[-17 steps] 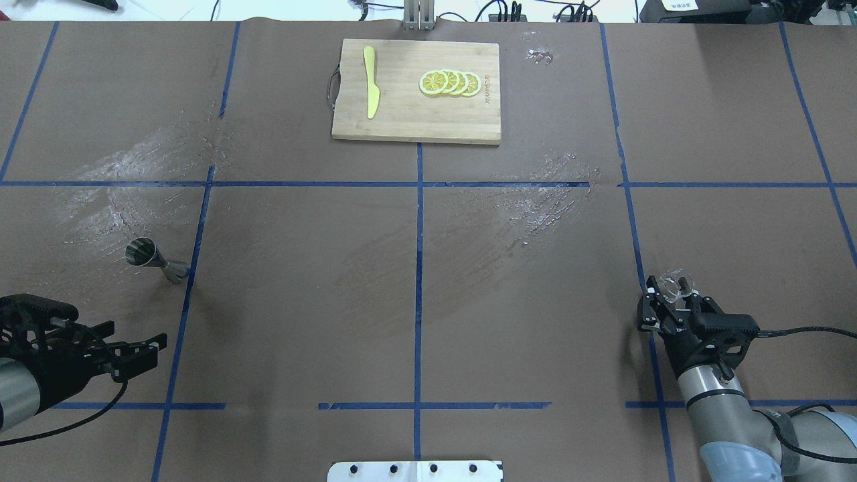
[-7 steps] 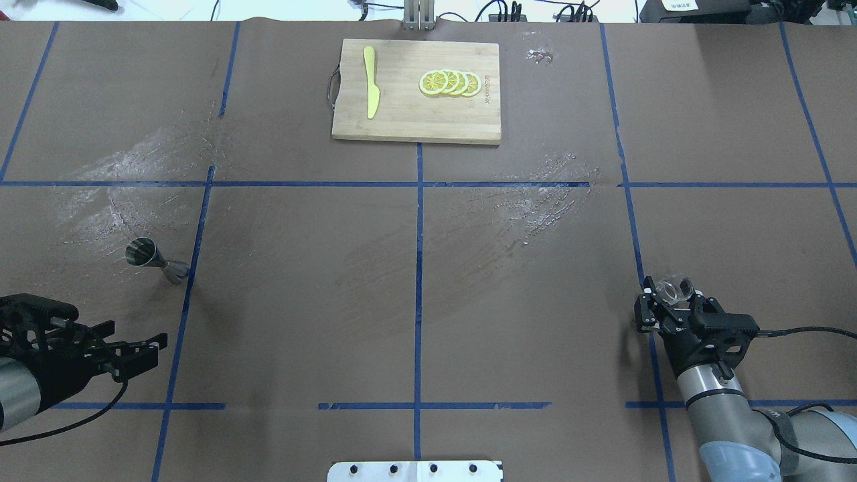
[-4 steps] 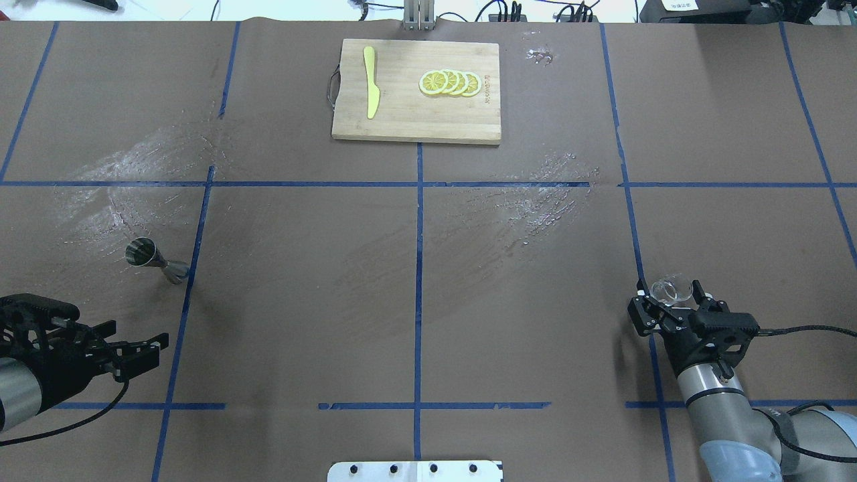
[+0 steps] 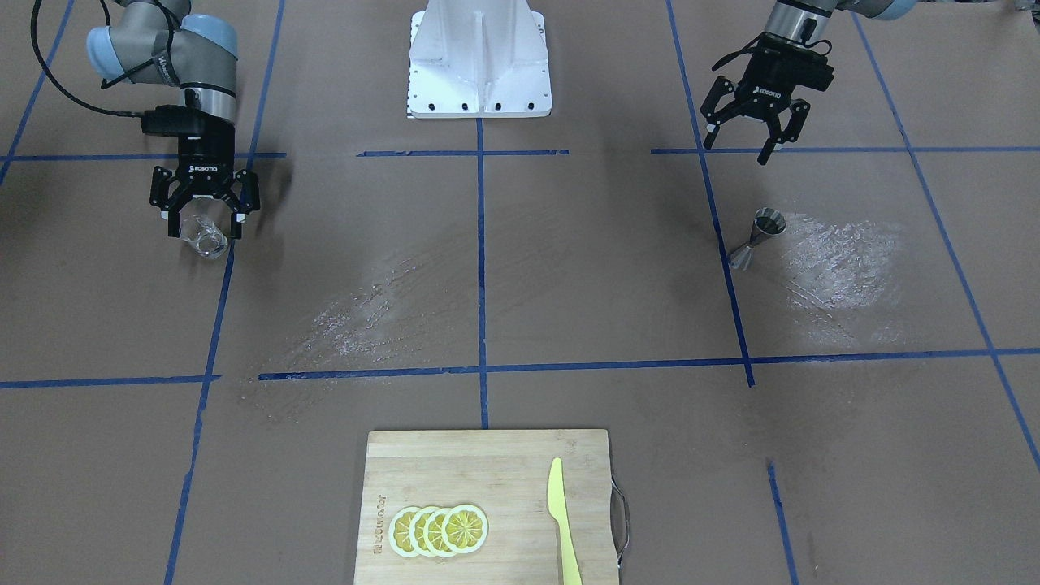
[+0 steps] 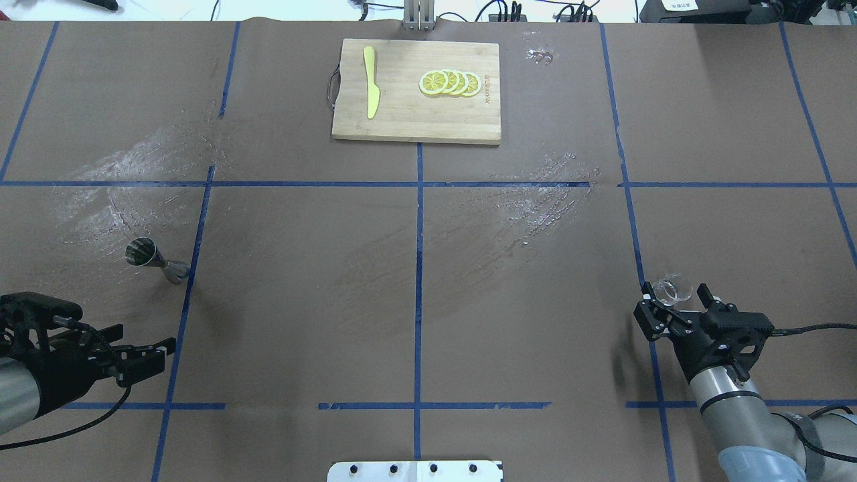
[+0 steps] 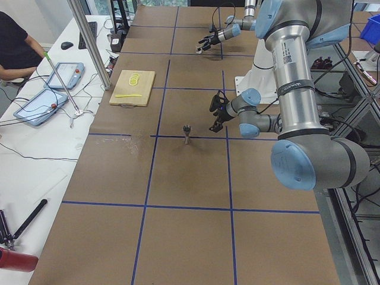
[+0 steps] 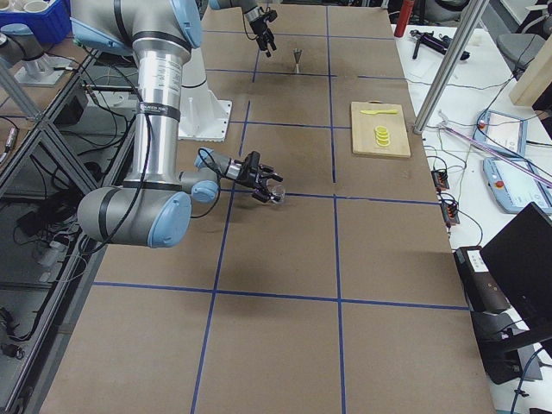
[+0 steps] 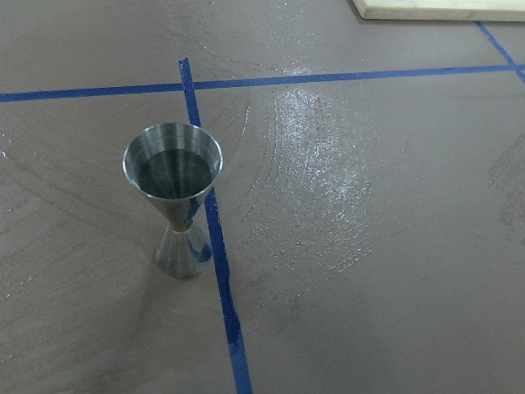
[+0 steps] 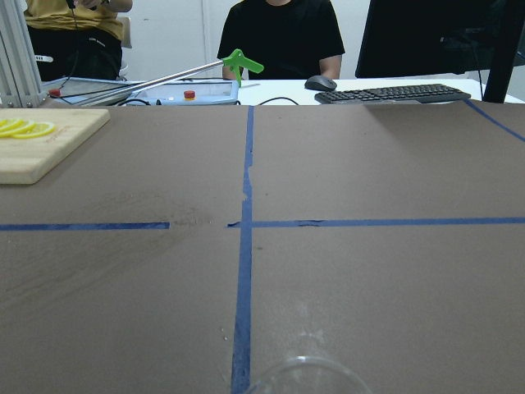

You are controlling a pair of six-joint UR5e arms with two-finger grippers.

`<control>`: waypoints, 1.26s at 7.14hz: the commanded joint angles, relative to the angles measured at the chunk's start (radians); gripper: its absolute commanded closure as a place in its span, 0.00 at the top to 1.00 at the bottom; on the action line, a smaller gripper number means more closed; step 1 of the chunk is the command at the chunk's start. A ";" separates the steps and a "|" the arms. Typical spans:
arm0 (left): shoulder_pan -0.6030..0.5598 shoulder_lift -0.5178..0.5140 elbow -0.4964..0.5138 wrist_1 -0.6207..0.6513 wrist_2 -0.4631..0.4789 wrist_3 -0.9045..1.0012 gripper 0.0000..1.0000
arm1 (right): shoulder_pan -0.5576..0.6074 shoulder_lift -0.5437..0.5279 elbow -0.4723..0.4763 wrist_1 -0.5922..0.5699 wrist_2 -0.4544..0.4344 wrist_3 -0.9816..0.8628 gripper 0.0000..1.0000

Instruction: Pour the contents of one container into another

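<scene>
Lowest in my overhead view, at the lower right, the right gripper has its fingers spread wide, one on each side of the clear glass cup. The cup sits between them with its mouth up, just beside a blue tape line. The fingers stand wider than the cup, so I read it as released, not clamped. Its wall looks clear all the way through, and I cannot make out any liquid in it. My right wrist camera catches only an arc of its rim at the bottom edge.

At the lower left of the overhead view the left gripper hangs above the table with its fingers parted and nothing between them, pointing toward the right of the frame.

A little higher on that left side stands the steel jigger, upright on one cone with the other open upward, its foot right at a tape line. It is near the left gripper and well apart from the cup, with the whole middle of the table between them. My left wrist camera looks down into its bowl. The inside is dark and glossy, and I cannot tell whether that is liquid or reflection. A wet-looking smear shines on the brown paper just beside it.

Farthest off, at the top centre of the overhead view, lies a wooden cutting board. A row of overlapping lemon slices sits on its right half, and a yellow knife lies along its left half.
</scene>
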 commanded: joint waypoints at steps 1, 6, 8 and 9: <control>-0.033 -0.020 -0.157 0.209 -0.123 0.001 1.00 | -0.066 -0.105 0.094 -0.001 0.075 0.001 1.00; -0.374 -0.440 -0.234 0.784 -0.448 0.277 1.00 | -0.092 -0.340 0.529 -0.285 0.587 -0.001 1.00; -0.467 -0.695 -0.215 1.082 -0.487 0.423 1.00 | 0.144 -0.223 0.659 -0.524 0.860 -0.141 1.00; -0.522 -0.734 -0.166 1.092 -0.548 0.479 1.00 | 0.320 -0.144 0.659 -0.572 0.990 -0.301 1.00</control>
